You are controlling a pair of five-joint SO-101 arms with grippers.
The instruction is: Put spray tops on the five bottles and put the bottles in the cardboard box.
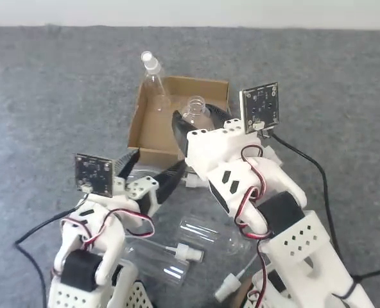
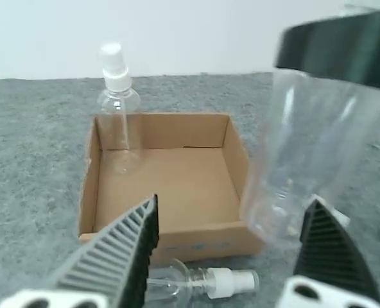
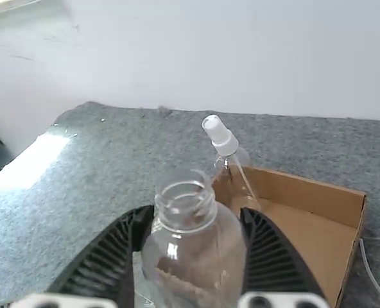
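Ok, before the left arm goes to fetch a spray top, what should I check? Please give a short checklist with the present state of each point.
1. The right gripper has a finger on each side of the open bottle: ok.
2. The neck of that bottle is bare, ready for a top: ok.
3. The left gripper is open and holds nothing: ok.
4. A loose spray top lies on the carpet in front of the box: ok.
5. The box has free floor; one capped bottle stands in a far corner: ok.
6. The grip is firm enough to take the pressing: cannot tell.
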